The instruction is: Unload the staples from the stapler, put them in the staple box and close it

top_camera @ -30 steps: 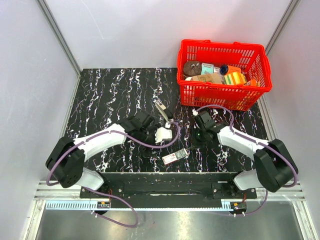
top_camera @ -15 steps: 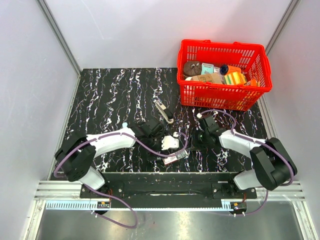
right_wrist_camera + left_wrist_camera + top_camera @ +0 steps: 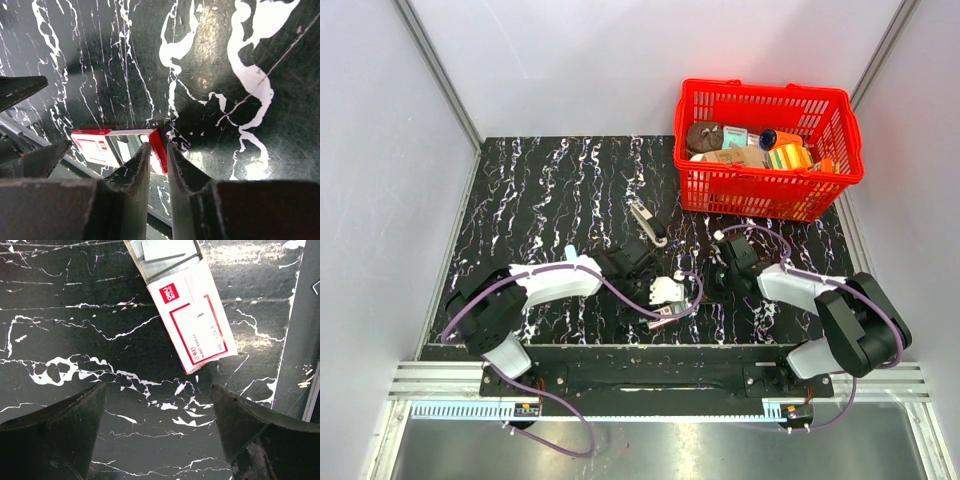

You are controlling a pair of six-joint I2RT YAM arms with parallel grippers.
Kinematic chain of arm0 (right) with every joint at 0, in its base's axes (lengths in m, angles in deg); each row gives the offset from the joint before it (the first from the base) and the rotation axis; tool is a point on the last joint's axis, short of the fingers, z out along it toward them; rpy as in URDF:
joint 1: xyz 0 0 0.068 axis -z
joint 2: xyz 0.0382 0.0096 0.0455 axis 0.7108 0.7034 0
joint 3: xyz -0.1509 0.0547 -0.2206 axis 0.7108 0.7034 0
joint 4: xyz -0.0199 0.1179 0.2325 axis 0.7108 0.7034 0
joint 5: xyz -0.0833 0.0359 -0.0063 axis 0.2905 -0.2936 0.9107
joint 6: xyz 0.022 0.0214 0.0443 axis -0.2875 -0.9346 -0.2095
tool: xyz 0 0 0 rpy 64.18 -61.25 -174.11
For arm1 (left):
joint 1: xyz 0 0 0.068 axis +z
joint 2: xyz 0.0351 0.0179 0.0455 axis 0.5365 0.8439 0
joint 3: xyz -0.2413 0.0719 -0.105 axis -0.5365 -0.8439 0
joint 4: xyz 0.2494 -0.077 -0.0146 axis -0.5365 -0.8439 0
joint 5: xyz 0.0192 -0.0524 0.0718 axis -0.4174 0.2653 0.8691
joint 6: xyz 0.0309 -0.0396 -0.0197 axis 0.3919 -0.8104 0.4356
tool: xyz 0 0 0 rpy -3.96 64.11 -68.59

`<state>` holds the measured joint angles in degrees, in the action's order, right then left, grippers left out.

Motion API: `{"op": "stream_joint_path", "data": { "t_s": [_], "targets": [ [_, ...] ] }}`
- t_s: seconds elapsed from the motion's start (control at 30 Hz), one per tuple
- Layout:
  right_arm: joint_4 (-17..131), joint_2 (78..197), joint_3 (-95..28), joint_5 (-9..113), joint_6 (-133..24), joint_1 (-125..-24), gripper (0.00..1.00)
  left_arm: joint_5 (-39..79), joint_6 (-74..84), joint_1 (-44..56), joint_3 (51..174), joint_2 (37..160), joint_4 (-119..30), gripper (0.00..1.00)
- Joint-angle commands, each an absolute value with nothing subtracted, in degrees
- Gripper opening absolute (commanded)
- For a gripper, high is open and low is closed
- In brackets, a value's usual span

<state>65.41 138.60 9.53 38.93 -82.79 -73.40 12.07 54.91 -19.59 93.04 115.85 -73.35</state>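
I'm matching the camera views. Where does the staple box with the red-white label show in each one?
Top external: staple box low centre, near the front edge.
Left wrist: the box upper centre-right, its tray slid out toward the top edge.
Right wrist: the box lower left, beyond the right gripper.
Shared landmark: black white-veined tabletop under it.

Bright, even light; a soft glare sheens the marble table [image 3: 212,47] ahead of the right gripper [image 3: 158,150], whose near fingers [image 3: 125,195] blur darkly.
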Motion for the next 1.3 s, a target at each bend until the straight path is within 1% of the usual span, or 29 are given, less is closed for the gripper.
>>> {"op": "stream_joint_path", "data": {
  "t_s": [0.0, 0.27, 0.53, 0.57, 0.87, 1.07, 1.27],
  "targets": [
    [61.65, 138.68, 11.19, 36.58, -84.71, -73.07, 0.25, 13.07, 54.97, -20.29, 95.79, 117.20, -71.07, 0.90],
    [58.65, 137.97, 12.77, 34.90, -87.00, -73.95, 0.24, 13.16, 54.18, -20.55, 97.98, 119.75, -70.98, 0.89],
    [57.16, 139.46, 12.42, 36.66, -90.16, -79.39, 0.24, 13.33, 53.92, -20.82, 98.60, 120.55, -70.98, 0.89],
    [54.98, 140.08, 12.42, 37.10, -90.43, -80.45, 0.24, 13.42, 54.01, -20.73, 98.60, 120.55, -70.89, 0.89],
    [52.50, 141.58, 11.28, 37.36, -93.33, -83.88, 0.24, 13.86, 54.27, -20.73, 98.60, 120.72, -70.98, 0.89],
    [51.71, 141.93, 11.28, 36.57, -94.03, -84.76, 0.27, 14.03, 54.36, -20.73, 99.39, 121.16, -70.89, 0.88],
    [58.45, 137.72, 10.57, 40.08, -92.28, -83.45, 0.38, 14.39, 54.45, -19.51, 100.71, 122.74, -71.15, 0.88]
  ]
}}
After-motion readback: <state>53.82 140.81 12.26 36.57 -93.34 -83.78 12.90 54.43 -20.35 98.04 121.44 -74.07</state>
